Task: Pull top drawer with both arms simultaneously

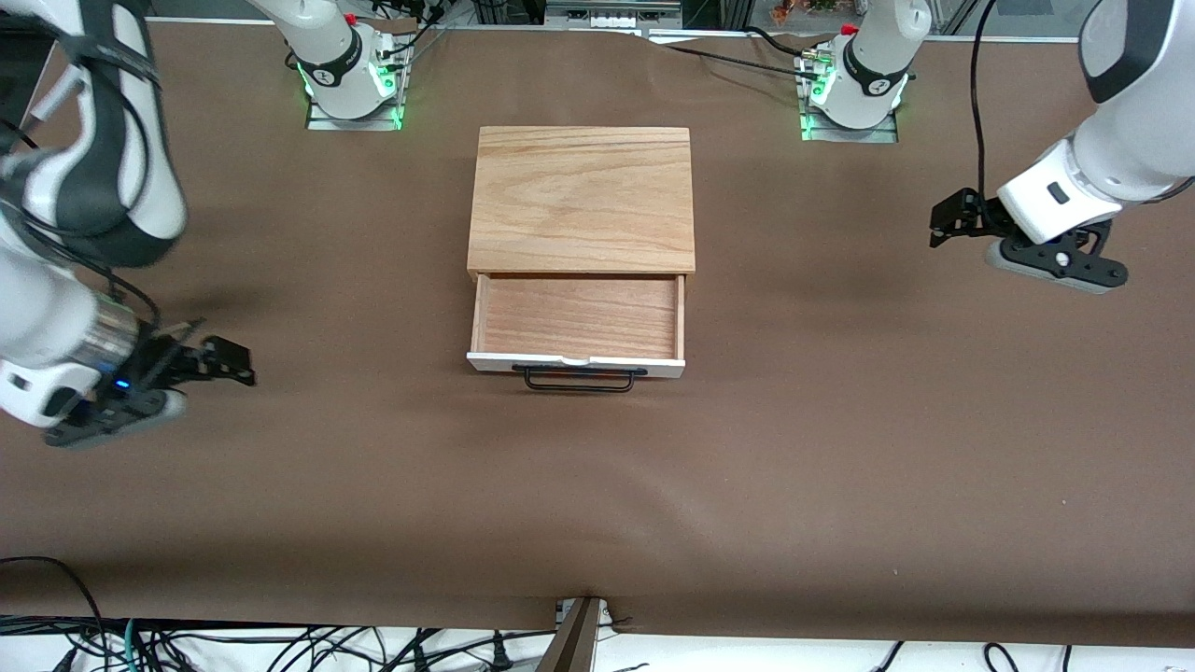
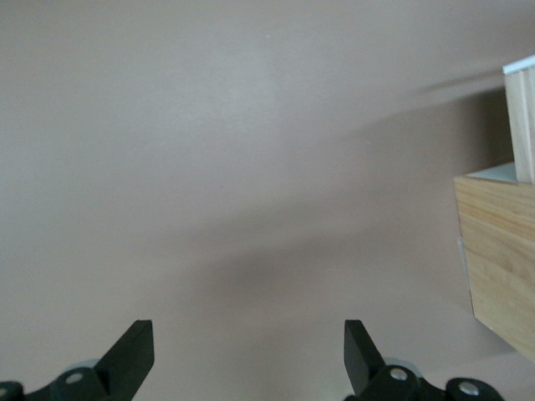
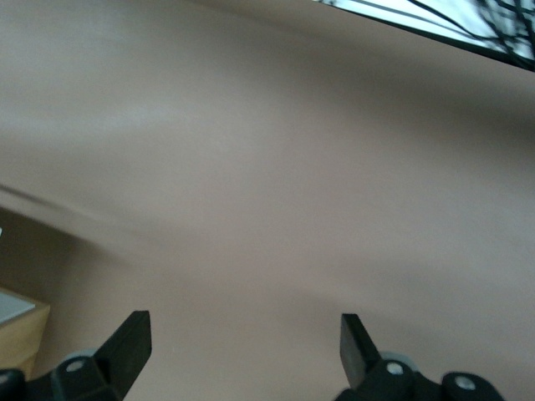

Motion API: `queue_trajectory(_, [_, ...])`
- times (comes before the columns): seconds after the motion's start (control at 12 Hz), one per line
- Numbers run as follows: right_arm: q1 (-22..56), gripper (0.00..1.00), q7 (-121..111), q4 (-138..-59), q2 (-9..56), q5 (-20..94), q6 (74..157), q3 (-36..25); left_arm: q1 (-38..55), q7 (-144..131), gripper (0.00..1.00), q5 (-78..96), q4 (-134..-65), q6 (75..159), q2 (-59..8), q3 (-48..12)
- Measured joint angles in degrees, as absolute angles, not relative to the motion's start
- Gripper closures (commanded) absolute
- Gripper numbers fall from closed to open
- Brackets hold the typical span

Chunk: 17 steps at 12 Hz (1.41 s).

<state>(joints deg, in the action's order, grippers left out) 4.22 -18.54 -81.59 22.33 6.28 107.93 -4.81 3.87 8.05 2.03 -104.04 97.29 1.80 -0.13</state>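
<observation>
Front view: shallow white-fronted wooden top drawer [image 1: 577,322] is standing pulled out between left pincer [image 1: 945,224] and right pincer [image 1: 229,362], both gaping wide, gripping nothing, hanging over brown table [image 1: 840,420].

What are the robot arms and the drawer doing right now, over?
Left pincer open, over bare table at its own end. Right pincer open, over table at its end. Top drawer pulled out, empty. Nothing near the handle.

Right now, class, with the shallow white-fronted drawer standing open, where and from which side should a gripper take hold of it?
Probably by the thin black bar handle on the shallow white-fronted drawer. It stands off the white front panel, leaving a gap for a finger, so come from the front-camera side. Both the left gripper and right gripper hang open over bare table.
</observation>
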Motion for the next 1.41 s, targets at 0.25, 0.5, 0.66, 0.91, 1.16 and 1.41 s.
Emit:
queue_trajectory(0.25, [0.3,0.00,-18.6,-84.2,15.8,4.4,104.0,-5.1,3.8,1.9,0.00,2.0,-101.2,93.3,3.9,-2.4])
queue_trajectory(0.5, [-0.3,0.00,-18.4,-84.8,10.8,4.2,97.0,-6.3,4.1,0.9,0.00,0.0,-96.1,88.8,3.9,-2.8])
queue_trajectory(0.66, [-0.4,0.00,-18.2,-84.6,8.6,4.0,93.2,-7.6,4.2,0.8,0.00,-0.2,-94.4,88.1,3.1,-2.5])
queue_trajectory(0.91, [0.0,0.00,-9.5,-83.2,7.6,0.8,88.7,-7.5,4.9,0.8,0.00,-0.2,-93.4,87.1,2.3,-1.0])
queue_trajectory(1.16, [0.2,0.00,-6.1,-83.0,6.8,0.6,87.5,-7.3,6.6,0.7,0.00,-0.2,-93.2,87.0,2.2,0.6])
queue_trajectory(1.41, [0.1,0.00,-5.6,-83.3,6.0,0.6,86.7,-7.1,6.8,0.6,0.00,-0.2,-93.0,87.0,2.0,0.7])
